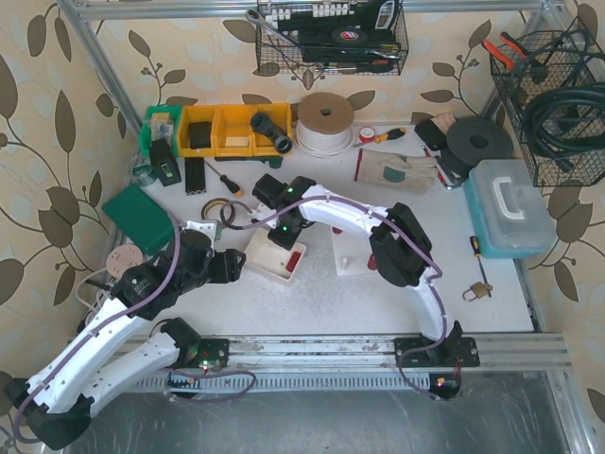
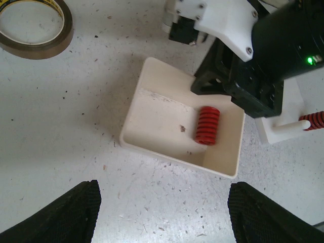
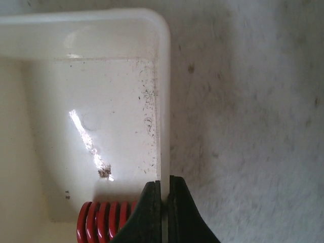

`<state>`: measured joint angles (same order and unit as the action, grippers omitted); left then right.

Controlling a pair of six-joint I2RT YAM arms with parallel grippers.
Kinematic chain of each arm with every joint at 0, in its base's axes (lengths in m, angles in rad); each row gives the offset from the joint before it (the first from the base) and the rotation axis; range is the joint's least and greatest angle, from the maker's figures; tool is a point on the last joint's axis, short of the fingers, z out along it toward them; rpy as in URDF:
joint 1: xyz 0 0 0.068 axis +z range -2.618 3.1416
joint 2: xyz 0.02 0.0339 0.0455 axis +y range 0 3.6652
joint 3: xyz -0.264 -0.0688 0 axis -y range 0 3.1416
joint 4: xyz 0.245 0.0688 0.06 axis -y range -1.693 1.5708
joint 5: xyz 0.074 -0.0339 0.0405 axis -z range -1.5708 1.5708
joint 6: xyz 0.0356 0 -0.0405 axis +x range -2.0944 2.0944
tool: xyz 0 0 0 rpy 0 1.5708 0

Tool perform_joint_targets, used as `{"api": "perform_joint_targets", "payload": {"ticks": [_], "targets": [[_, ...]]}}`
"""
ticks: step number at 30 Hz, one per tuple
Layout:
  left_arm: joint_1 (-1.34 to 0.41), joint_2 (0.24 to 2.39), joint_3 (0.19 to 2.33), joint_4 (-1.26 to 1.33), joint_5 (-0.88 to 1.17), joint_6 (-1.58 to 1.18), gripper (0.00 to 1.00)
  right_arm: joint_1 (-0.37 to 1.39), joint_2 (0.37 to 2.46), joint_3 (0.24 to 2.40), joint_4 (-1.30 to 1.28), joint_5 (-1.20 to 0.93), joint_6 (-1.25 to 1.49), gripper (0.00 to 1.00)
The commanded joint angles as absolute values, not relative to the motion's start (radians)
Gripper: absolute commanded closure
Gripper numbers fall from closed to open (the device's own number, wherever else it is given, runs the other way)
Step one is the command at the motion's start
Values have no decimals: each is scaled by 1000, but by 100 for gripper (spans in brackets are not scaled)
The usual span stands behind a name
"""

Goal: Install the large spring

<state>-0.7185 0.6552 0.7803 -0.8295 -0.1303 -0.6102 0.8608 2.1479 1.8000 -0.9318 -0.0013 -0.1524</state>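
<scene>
— Where is the spring?
— The red spring (image 2: 206,125) lies on its side in the white tray (image 2: 157,114) on the desk (image 2: 61,126).
— And the pincers?
— The right pincer (image 3: 163,190) is closed on the tray's wall, just beside the spring. The left pincer (image 2: 163,187) hangs open above the desk.

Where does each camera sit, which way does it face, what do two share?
Top external: above and behind, looking down at the table; left arm and right arm show.
Left wrist: above the tray, facing down; open left gripper shows.
Right wrist: close over the tray corner; right gripper pinches its wall.
Wrist views share the red spring.
</scene>
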Motion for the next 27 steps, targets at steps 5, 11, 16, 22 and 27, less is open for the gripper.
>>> {"api": "perform_joint_targets", "payload": {"ticks": [5, 11, 16, 22, 27], "targets": [[-695, 630, 748, -786, -140, -591, 27, 850, 2287, 2025, -1011, 19, -370, 92], [-684, 613, 727, -753, -101, -579, 27, 841, 2179, 1986, -953, -2, -257, 37], [-670, 618, 735, -724, -69, -557, 27, 832, 2073, 1930, -882, -34, -94, 0], [-609, 660, 759, -686, 16, -522, 28, 811, 2026, 1985, -1005, -11, 414, 1], [-530, 717, 817, -679, 152, -495, 29, 908, 1975, 2008, -1144, 187, 693, 1]]}}
